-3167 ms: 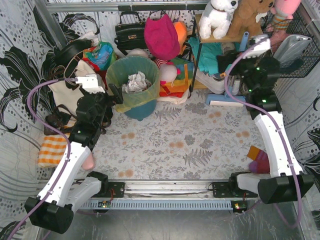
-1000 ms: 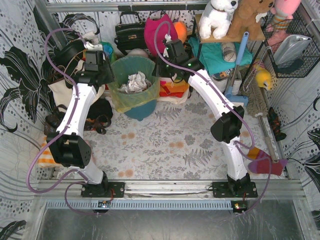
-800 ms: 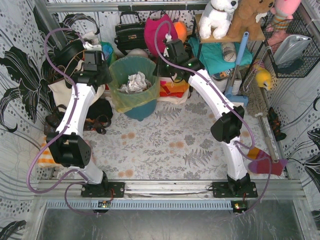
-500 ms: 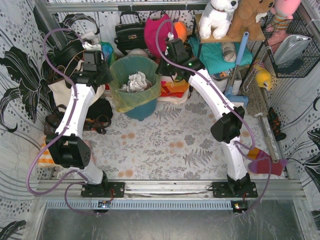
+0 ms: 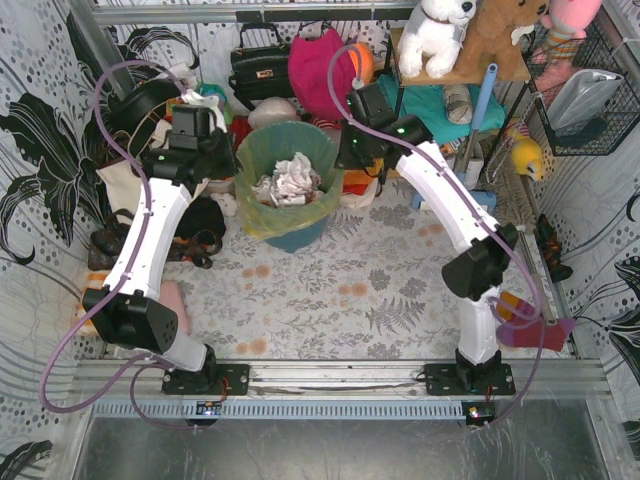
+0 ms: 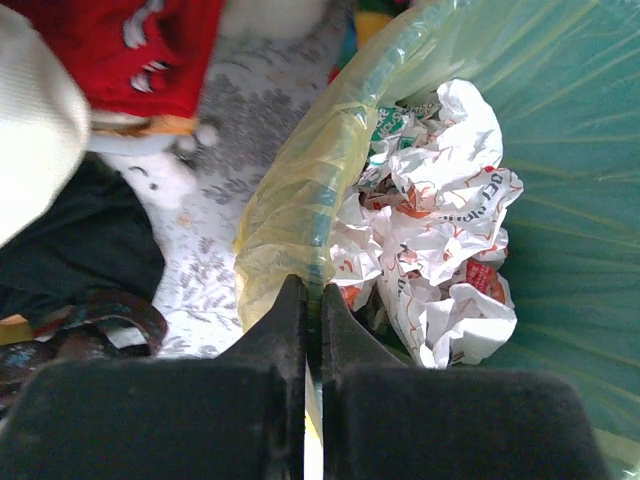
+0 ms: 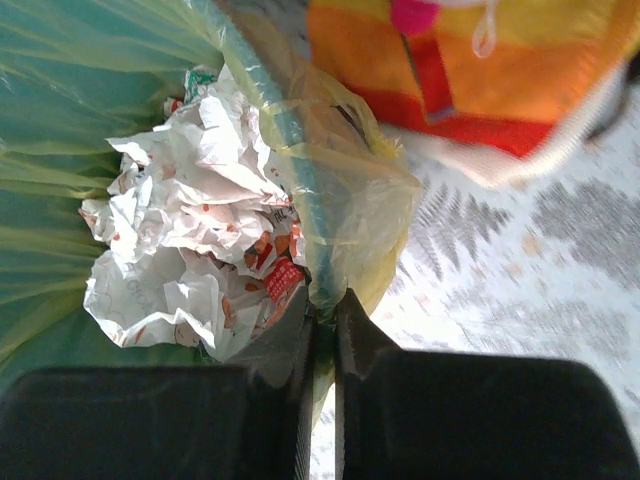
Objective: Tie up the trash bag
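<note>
1. The thin, translucent yellow-green plastic trash bag [image 5: 258, 212] was seen lining the round teal plastic bin [image 5: 297, 238]. Its rim was folded over the lip, with crumpled white paper [image 5: 289, 180] inside.
2. The left gripper [image 6: 308, 292] was clamped almost fully closed on the bag's left rim fold, and the right gripper [image 7: 325, 308] likewise on the right rim.
3. Risk: the bin lip may have been pinched along with the film, so the bin could be dragged or tipped on lift.
4. Risk: the thin film could be torn, or the grip lost, under a hard pull.
</note>
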`<action>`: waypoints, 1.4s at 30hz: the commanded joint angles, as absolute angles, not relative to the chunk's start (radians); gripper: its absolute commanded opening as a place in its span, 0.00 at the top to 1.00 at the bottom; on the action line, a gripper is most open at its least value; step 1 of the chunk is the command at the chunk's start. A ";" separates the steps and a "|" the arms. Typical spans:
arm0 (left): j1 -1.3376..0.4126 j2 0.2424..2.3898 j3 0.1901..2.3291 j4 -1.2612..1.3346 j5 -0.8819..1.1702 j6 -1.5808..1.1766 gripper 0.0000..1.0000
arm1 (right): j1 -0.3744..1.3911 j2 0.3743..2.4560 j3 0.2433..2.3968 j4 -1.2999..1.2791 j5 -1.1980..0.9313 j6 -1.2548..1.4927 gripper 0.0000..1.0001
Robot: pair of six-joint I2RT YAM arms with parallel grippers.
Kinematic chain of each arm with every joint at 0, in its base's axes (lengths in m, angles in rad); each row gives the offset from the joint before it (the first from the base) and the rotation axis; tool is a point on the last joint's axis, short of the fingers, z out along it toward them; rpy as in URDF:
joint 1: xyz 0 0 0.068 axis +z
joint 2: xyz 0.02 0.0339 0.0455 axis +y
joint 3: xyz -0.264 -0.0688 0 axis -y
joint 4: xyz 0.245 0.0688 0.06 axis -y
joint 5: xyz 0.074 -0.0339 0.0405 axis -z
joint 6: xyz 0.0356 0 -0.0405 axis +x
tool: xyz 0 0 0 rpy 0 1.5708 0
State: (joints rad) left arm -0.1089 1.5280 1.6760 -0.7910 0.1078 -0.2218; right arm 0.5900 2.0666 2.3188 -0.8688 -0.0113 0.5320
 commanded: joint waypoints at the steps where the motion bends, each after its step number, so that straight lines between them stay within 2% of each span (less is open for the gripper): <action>1: -0.260 1.467 1.663 -0.852 0.296 -0.182 1.00 | 0.619 1.856 2.214 -0.841 -0.020 0.511 1.00; 13: -0.556 1.322 1.563 -0.819 0.292 -0.360 1.00 | 0.620 1.361 1.723 -0.889 0.023 0.567 1.00; 17: -0.645 1.296 1.526 -0.809 0.273 -0.420 1.00 | 0.620 1.249 1.619 -0.918 0.007 0.597 1.00; 26: -0.778 1.230 1.437 -0.837 0.186 -0.548 1.00 | 0.620 1.165 1.540 -1.009 -0.057 0.624 1.00; 40: -0.783 1.326 1.507 -0.927 -0.005 -0.536 1.00 | 0.620 1.230 1.500 -0.938 -0.055 0.607 1.00; 42: -0.782 1.348 1.520 -0.952 -0.049 -0.528 0.96 | 0.620 1.241 1.497 -0.932 -0.050 0.606 1.00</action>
